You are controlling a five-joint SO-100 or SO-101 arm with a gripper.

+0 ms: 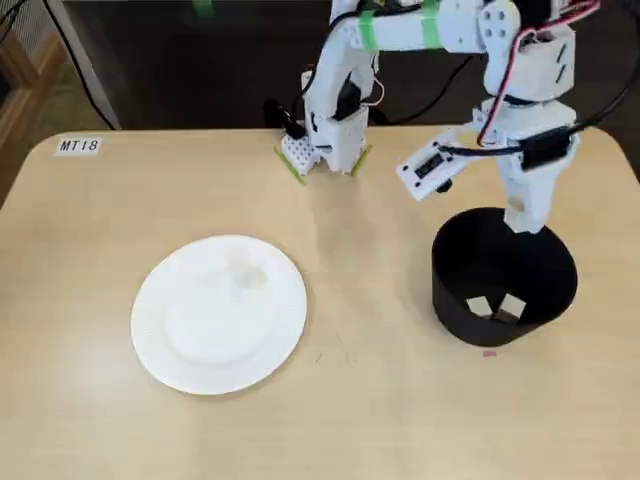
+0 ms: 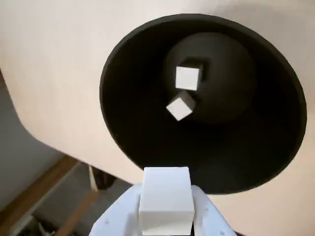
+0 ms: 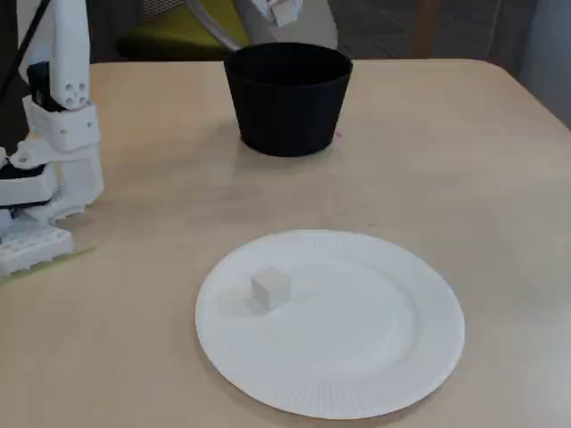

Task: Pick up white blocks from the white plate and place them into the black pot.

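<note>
Here the white two-finger gripper (image 2: 166, 209) clamps a cream cube (image 2: 166, 196) above the matte black round pot (image 2: 128, 123); two cubes lie inside, another, seemingly faint overhead, rests on the ridged white paper plate (image 3: 375, 374).

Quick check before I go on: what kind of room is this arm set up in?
Probably an office or lab room, used as a test bench. The light wooden table carries an inventory-style label MT18, an upholstered chair stands behind it, and only the white plate and black pot are set out.
</note>
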